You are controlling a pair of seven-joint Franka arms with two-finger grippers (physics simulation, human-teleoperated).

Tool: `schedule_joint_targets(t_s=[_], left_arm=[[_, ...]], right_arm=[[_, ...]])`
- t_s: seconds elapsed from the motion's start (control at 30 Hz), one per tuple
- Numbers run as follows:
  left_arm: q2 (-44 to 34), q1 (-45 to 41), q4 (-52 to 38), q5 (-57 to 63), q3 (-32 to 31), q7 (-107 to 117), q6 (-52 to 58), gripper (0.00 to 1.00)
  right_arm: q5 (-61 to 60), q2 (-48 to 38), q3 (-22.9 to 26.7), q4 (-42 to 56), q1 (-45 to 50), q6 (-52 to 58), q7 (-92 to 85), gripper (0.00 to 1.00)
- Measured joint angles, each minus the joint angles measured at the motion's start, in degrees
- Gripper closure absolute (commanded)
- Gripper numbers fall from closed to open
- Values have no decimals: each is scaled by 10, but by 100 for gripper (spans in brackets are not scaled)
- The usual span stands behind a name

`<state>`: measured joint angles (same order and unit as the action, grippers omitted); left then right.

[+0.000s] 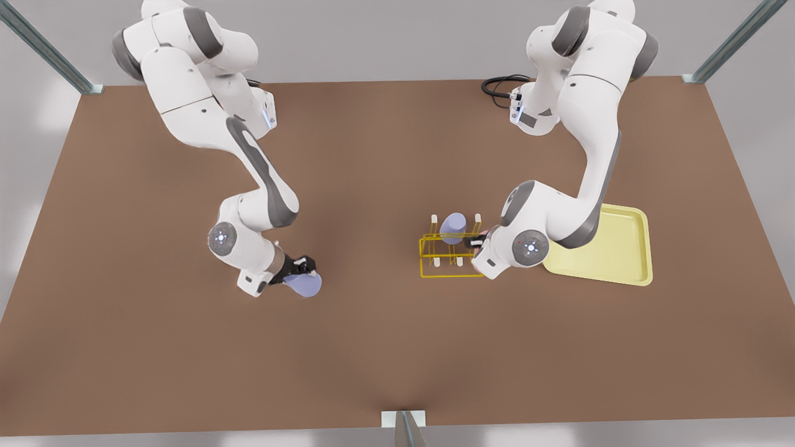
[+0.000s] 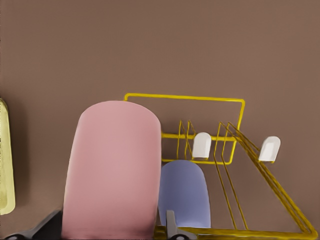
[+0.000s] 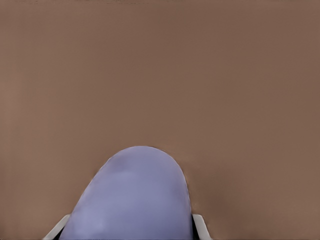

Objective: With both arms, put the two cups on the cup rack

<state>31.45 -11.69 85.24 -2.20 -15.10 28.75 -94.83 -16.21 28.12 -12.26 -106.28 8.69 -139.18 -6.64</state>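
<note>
My left gripper (image 2: 107, 231) is shut on the pink cup (image 2: 112, 170), held right beside the yellow wire cup rack (image 2: 200, 98). One lavender cup (image 2: 184, 192) sits on the rack near its white-tipped pegs (image 2: 202, 145). In the front view this arm is at the right, its wrist covering the gripper next to the rack (image 1: 444, 256), where the racked lavender cup (image 1: 453, 227) stands. My right gripper (image 3: 129, 227) is shut on the other lavender cup (image 3: 135, 195). It is at the front view's left, gripper (image 1: 303, 268) and cup (image 1: 304, 284) low over the brown table, far from the rack.
A pale-yellow rimmed tray (image 1: 621, 248) lies just right of the rack, partly under the left arm; its edge (image 2: 5, 165) also appears in the left wrist view. A black cable (image 1: 500, 84) loops at the table's back. Metal posts stand at the table corners.
</note>
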Motion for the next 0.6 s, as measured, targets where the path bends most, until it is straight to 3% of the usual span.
schedule_joint_targets(t_s=[0.23, 0.4, 0.43, 0.5, 0.6], left_arm=[[-1, 1, -39, -1, 0, 15, 21, 0], [-8, 49, -201, 6, -6, 21, 103, 0], [-38, 62, -193, 17, 6, 12, 116, 0], [-137, 33, -94, 32, 91, -18, 115, 0], [-162, 25, -76, 43, 123, -58, 126, 0]], right_arm=[[-71, 19, 0, 75, 59, 5, 0, 20], [-91, 84, 0, 193, 106, 25, 10, 20], [-93, 98, 0, 217, 109, 32, 12, 20], [-104, 122, 1, 258, 120, 43, 17, 20], [-128, 142, 1, 292, 144, 56, 24, 20]])
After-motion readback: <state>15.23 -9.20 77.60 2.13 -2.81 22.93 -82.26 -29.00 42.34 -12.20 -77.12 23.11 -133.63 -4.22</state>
